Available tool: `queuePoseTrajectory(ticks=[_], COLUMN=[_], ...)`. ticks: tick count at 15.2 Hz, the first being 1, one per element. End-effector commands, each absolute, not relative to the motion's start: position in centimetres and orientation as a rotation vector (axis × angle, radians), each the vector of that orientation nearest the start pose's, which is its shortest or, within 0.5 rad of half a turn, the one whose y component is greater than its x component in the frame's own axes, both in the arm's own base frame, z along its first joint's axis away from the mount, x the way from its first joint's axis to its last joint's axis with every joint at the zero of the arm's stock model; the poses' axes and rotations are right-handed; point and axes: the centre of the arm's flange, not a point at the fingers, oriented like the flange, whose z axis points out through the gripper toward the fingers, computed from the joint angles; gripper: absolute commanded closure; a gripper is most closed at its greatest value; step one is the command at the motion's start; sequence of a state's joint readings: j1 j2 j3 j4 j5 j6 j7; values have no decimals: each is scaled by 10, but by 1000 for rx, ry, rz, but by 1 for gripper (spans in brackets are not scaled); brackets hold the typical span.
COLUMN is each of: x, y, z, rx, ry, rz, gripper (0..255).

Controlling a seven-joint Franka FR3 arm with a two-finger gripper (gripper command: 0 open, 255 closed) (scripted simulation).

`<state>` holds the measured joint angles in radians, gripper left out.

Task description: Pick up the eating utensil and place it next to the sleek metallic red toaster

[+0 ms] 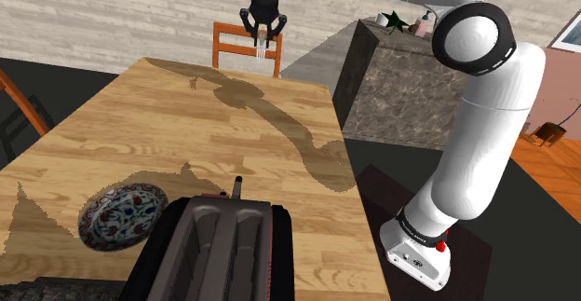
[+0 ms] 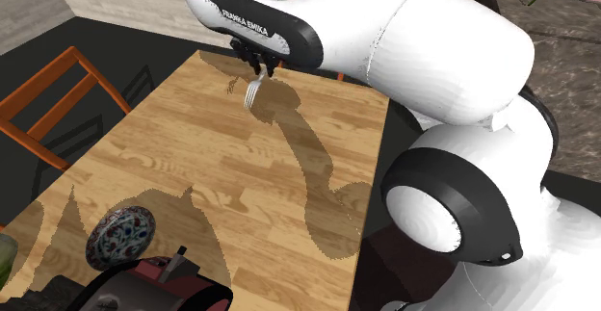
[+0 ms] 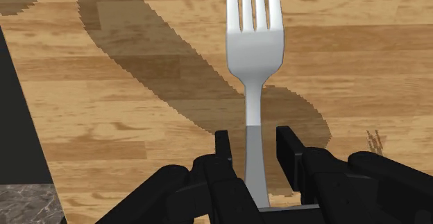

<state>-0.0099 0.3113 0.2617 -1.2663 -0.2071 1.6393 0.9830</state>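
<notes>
A silver fork (image 3: 255, 63) hangs in the air above the far end of the wooden table (image 1: 140, 150), tines pointing down away from the hand. My gripper (image 3: 253, 146) is shut on its handle, and the black fingers (image 3: 222, 146) clasp it from both sides. From the shoulder view the gripper (image 1: 263, 34) and fork (image 1: 263, 53) are high over the table's far edge. The second exterior view shows the fork (image 2: 252, 92) under the gripper (image 2: 260, 70). The toaster (image 1: 219, 248), dark with red edges, stands at the table's near end, well away from the fork.
A patterned bowl (image 1: 121, 217) sits just to the shoulder view's left of the toaster. An orange wooden chair (image 1: 244, 43) stands behind the table's far end, another chair (image 2: 53, 102) along its side. A stone-topped counter (image 1: 400, 80) rises beyond the table's far right corner.
</notes>
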Motion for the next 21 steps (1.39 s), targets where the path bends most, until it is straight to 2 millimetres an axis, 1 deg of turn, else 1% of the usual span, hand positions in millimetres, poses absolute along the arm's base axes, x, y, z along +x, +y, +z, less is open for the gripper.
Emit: queuePoseTrajectory(ticks=[1, 4, 5, 21], x=[644, 644, 643, 440], y=[113, 113, 113, 170], z=[605, 621, 621, 622], rx=[-2982, -2982, -2982, -2982], ry=[1156, 1156, 1156, 1156], rz=[-211, -211, -211, -211], gripper=[255, 255, 255, 255])
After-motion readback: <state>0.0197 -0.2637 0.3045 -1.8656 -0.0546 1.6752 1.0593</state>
